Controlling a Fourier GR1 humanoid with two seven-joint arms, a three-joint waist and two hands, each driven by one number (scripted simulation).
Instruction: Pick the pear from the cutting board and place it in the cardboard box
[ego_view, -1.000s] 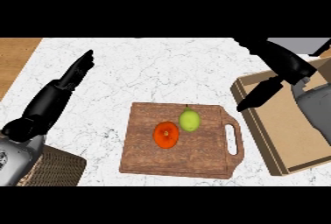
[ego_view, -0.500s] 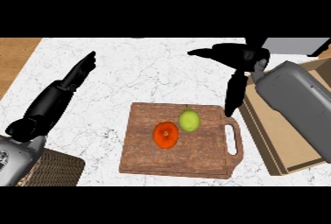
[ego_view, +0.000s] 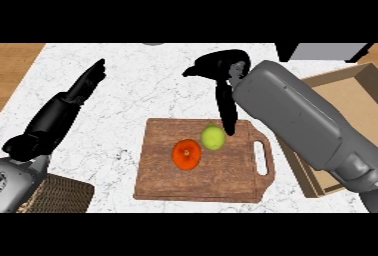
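Since swinging in from the box, open-fingered right hand (ego_view: 221, 75) nears the pear (ego_view: 212, 137).

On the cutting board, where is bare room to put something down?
The cutting board is bare along its front, below the tomato, and on its left side. It is crowded at the back right: the pear sits beside the tomato, with the right robot hand over it.

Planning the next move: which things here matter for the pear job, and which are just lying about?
For the job:
pear
cutting board
cardboard box
right hand, fingers straight, just above the pear

Lying about:
tomato
wicker basket
left hand, resting open
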